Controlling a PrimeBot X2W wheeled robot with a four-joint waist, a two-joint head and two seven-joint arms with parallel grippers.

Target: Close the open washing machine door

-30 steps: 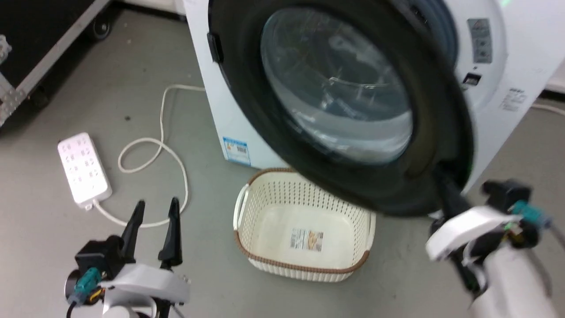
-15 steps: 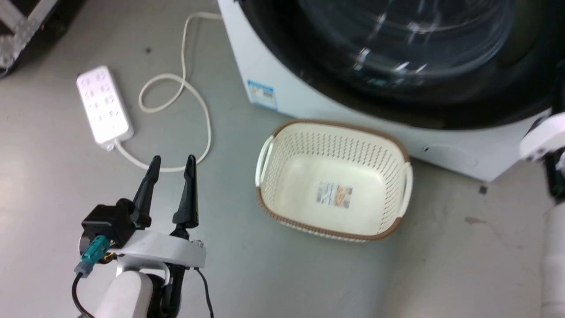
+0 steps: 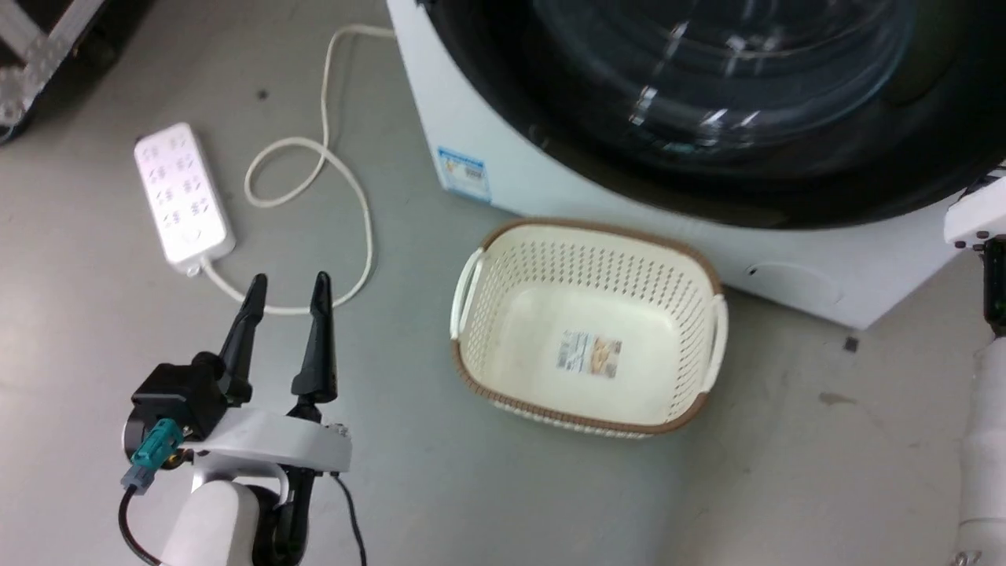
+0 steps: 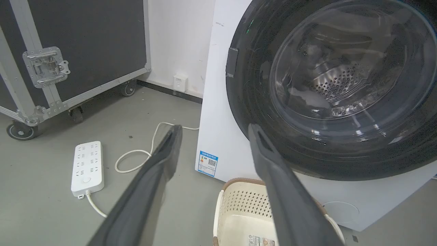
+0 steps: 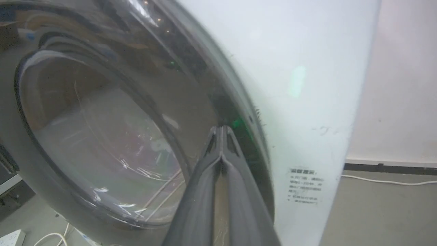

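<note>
Nearest, the left claw hangs low over the floor, its two dark fingers spread apart and grasping nothing, much where it was a second ago. Just beyond it the empty cream basket sits close against the foot of the washing machine. The white power strip and its looped cord lie off to the left. The whole head view has shifted over that second, so the camera has moved, not these things.

The real change is farther back. A second ago the washing machine door stood swung out at an angle, the drum opening showing behind its edge. Now its black rim lies flat against the white front, with the glass bowl set into the drum. The right claw is clenched, fingers pressed together on nothing, their tips touching the rim's outer edge beside a green glint.

The push seems to have brought the door home, so the task looks nearly or wholly done. Whether the latch has caught cannot be told. One last firm press on the rim would settle it before the arm draws off.
</note>
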